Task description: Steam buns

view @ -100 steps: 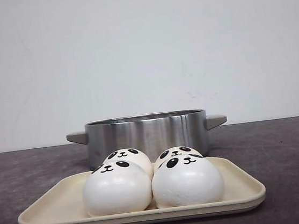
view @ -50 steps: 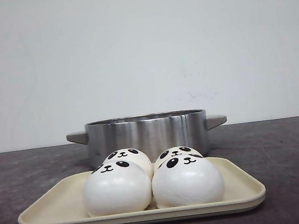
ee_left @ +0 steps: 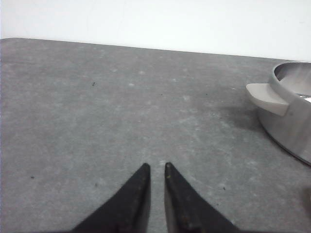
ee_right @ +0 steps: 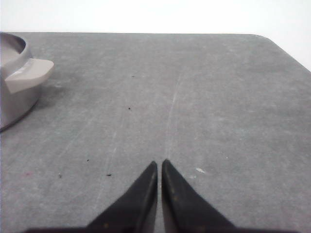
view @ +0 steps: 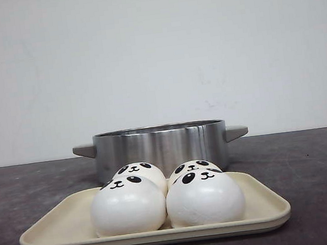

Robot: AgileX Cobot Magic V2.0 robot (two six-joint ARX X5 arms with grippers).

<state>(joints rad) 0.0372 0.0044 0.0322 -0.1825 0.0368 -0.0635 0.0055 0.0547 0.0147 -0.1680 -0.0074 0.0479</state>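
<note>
Since nothing has moved in the last second, my left fingers (ee_left: 156, 167) and right fingers (ee_right: 159, 164) stay closed, empty, over bare worktop (view: 322, 163); four panda buns (view: 129, 206) sit untouched on the tray (view: 57, 226), steamer pot (view: 160, 146) waiting.

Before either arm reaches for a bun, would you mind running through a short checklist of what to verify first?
1. All four buns on the tray: ok, two in front, two behind, packed close together.
2. Pot uncovered: ok, no lid on it; it stands behind the tray.
3. Pot inside free for buns: cannot tell, no view shows its interior properly.
4. Left gripper empty: ok, shut on nothing, above bare table beside the pot's handle.
5. Right gripper empty: ok, shut likewise.
6. Grippers opened for grasping: not ok, both must open first.
</note>
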